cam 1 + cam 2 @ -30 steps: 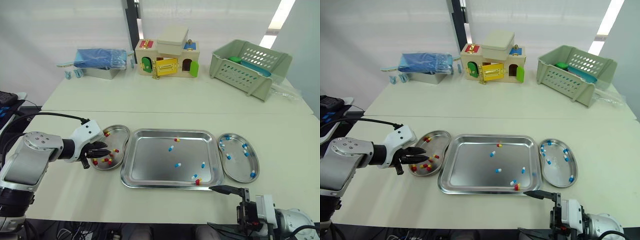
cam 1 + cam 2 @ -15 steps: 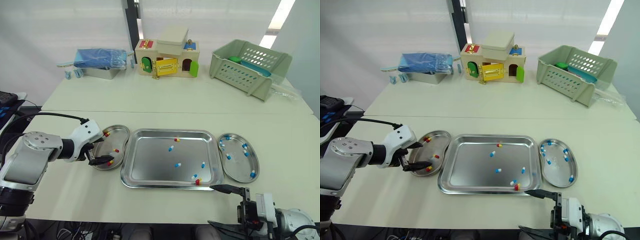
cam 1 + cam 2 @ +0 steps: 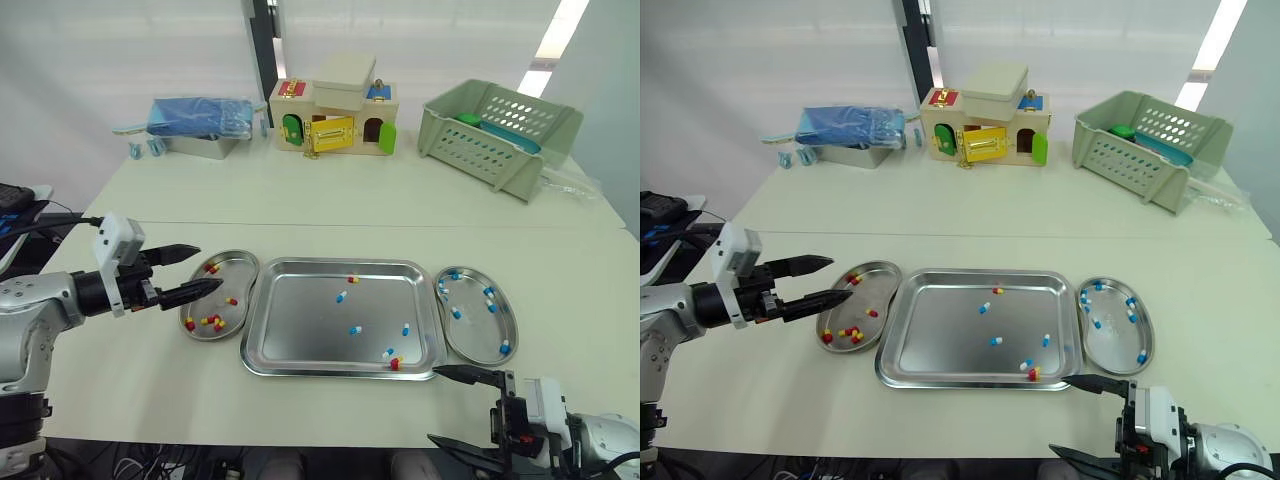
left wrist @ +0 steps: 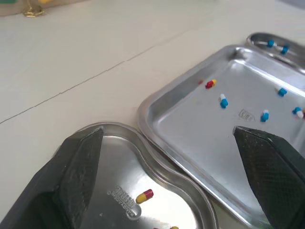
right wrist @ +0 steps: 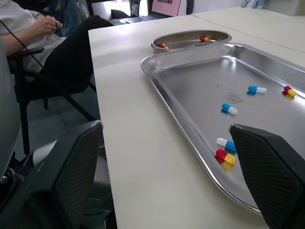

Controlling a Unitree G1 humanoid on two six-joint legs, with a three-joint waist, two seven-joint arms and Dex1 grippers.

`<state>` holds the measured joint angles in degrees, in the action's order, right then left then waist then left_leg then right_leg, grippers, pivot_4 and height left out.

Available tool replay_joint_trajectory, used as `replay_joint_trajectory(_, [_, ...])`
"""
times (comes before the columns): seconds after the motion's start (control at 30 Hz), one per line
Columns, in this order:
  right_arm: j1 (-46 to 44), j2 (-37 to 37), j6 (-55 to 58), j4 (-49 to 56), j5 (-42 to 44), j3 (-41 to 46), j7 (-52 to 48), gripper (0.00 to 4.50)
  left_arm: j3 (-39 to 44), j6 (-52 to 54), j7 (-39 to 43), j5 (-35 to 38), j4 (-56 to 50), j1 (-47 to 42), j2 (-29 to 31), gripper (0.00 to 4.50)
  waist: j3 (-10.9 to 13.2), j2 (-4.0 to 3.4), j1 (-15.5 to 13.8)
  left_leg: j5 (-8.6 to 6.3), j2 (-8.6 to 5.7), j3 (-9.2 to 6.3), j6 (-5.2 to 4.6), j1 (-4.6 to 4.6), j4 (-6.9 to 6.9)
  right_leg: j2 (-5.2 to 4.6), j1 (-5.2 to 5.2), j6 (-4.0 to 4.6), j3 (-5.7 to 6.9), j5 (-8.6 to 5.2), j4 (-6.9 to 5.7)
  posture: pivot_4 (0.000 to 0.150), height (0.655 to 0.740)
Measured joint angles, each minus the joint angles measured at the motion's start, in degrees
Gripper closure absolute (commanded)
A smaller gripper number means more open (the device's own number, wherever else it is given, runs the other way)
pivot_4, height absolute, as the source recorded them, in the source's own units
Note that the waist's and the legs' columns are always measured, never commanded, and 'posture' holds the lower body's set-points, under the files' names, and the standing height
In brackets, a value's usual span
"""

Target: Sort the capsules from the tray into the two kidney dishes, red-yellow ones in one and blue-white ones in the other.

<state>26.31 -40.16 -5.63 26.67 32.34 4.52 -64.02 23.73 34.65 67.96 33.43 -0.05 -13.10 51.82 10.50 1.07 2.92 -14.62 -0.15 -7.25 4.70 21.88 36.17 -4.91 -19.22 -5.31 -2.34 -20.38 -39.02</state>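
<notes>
**Capsule sorting, desk layout**

The tray (image 3: 300, 325) is set between two kidney dishes; mixed capsules (image 3: 355, 329) are scattered in it. Red-yellow ones are held by the left dish (image 3: 237, 257), blue-white ones by the right dish (image 3: 478, 330). The left end effector (image 3: 206, 266) is spread wide, empty, at the left dish's outer edge. The right end effector (image 3: 435, 404) is spread wide by the tray's near corner.

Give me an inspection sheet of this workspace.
Surface: white table, a seam running across it.
Job's things: tray holds four blue-white capsules and two red-yellow capsules; left kidney dish holds red-yellow ones; right kidney dish holds blue-white ones.
Clutter: blue-wrapped bundle, toy house, green basket along the far side.
Grippers: left gripper open, empty, by the left kidney dish; right gripper open, empty, at the tray's near corner.
Cables: black cable by the left arm.
Surroundings: seated person beside the table.
</notes>
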Motion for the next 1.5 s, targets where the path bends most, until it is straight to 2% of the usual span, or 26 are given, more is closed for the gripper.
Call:
replay_joint_trajectory(0.33, [-0.1,-0.5,5.0,2.3,0.5,2.5,1.9,0.0,2.4,8.9,-2.5,8.0,0.2,0.9,-0.1,0.01,0.0,0.01,0.0,0.0,0.0,0.01,0.0,0.0,0.0,0.0,0.0,0.0,0.0,0.0,0.01,0.15,0.74])
replay_joint_trajectory(0.57, [-0.3,-0.3,5.4,2.3,0.5,3.0,1.9,0.0,2.4,9.9,-2.5,7.6,0.6,1.5,2.3,0.01,0.0,0.01,0.1,0.0,0.0,0.02,0.0,-0.01,0.0,0.0,-0.02,0.0,-0.02,0.0,0.01,0.15,0.74])
replay_joint_trajectory(0.67, [0.1,-4.7,9.5,1.9,1.0,7.0,1.6,0.0,3.3,8.9,-2.8,5.6,2.4,3.6,4.9,0.01,0.0,0.01,0.2,0.0,0.0,0.04,0.0,-0.02,-0.02,0.0,-0.02,0.0,-0.04,0.0,0.01,0.15,0.74])
replay_joint_trajectory(0.87, [2.0,-13.2,25.9,0.7,10.0,22.0,2.6,0.0,10.8,4.6,-1.1,0.5,6.7,13.0,11.7,0.01,0.0,0.03,0.3,-0.01,0.02,0.14,-0.01,-0.03,-0.09,0.0,-0.05,0.01,-0.1,0.0,0.04,0.15,0.74])
replay_joint_trajectory(0.97, [-0.2,-16.0,28.9,-6.2,9.6,27.7,1.9,0.0,14.9,0.8,0.9,-3.7,8.5,21.2,13.3,0.01,0.0,0.11,0.2,-0.01,0.01,0.21,-0.02,-0.04,-0.13,-0.02,-0.06,0.01,-0.14,0.0,0.07,0.15,0.74])
replay_joint_trajectory(1.07, [-6.6,-17.2,28.6,-14.7,6.4,27.4,1.7,0.0,16.2,-4.7,1.7,-8.1,10.9,27.0,13.2,0.01,0.0,0.12,0.2,-0.01,0.03,0.22,-0.02,-0.04,-0.12,-0.03,-0.07,0.01,-0.13,0.0,0.06,0.15,0.74])
replay_joint_trajectory(1.27, [-17.6,-20.1,27.0,-27.5,-0.3,21.6,-0.7,0.0,17.8,-9.8,1.4,-10.5,10.9,31.8,10.7,0.01,0.0,0.09,0.1,-0.01,0.0,0.25,-0.01,0.01,-0.12,-0.08,-0.1,0.01,-0.14,0.0,0.09,0.15,0.74])
replay_joint_trajectory(1.5, [-22.9,-20.1,26.1,-33.5,-4.6,18.4,-1.7,0.0,19.6,-10.0,1.2,-10.5,7.1,35.2,7.6,0.01,0.0,0.07,0.2,-0.01,0.01,0.26,-0.01,-0.01,-0.11,-0.08,-0.1,0.01,-0.15,0.0,0.04,0.15,0.74])
